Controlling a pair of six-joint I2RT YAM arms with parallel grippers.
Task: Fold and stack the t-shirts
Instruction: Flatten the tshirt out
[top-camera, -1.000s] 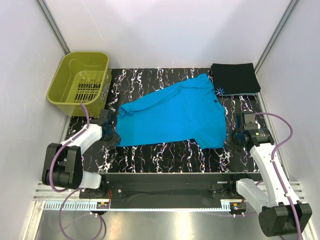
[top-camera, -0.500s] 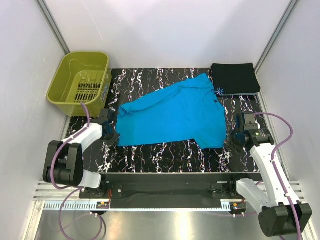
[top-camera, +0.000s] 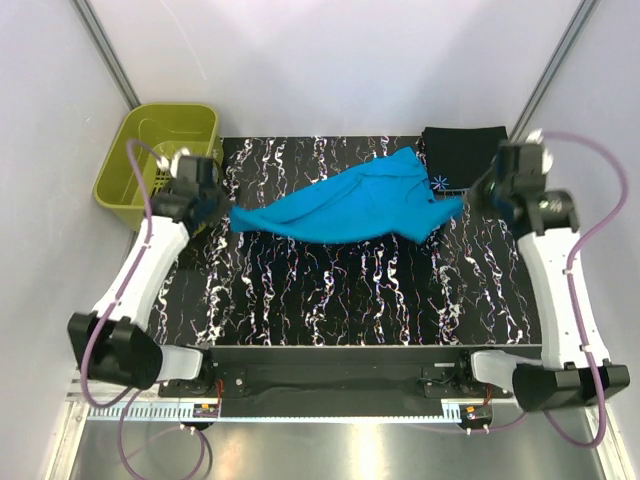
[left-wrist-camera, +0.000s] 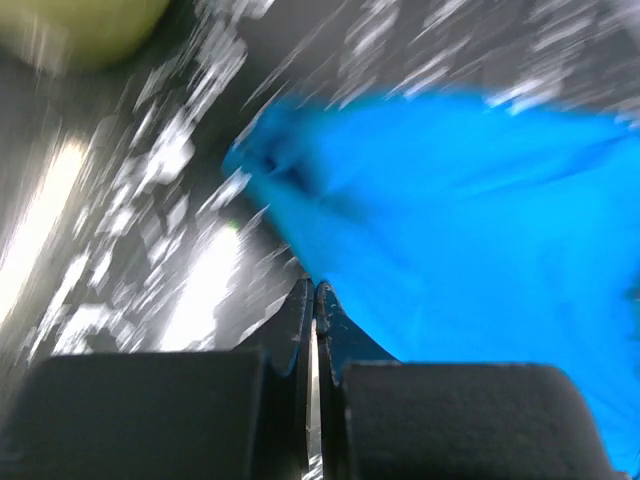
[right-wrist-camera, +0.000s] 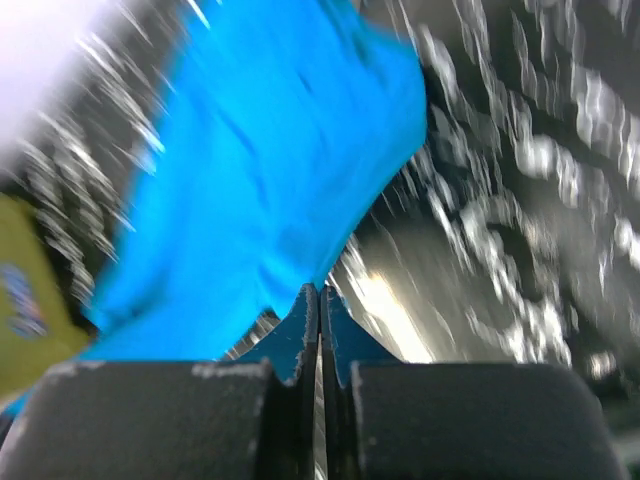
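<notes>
From above, the left arm (top-camera: 150, 265) reaches forward just beside the olive-green plastic basket (top-camera: 130, 160). The right arm (top-camera: 555, 270) is stretched out on the side far from the basket. The bright turquoise-blue cloth t-shirt (top-camera: 350, 205) is drawn into a long bunched band between them, over the black white-veined counter (top-camera: 330, 290). A folded black t-shirt (top-camera: 465, 152) with a small blue-white starburst mark (top-camera: 440, 183) lies in the back right corner.

The left wrist view is blurred. The left jaws are pressed together on the turquoise hem.

In the right wrist view the right jaws are likewise closed on the cloth. The basket carries a blue label, too blurred to read.
</notes>
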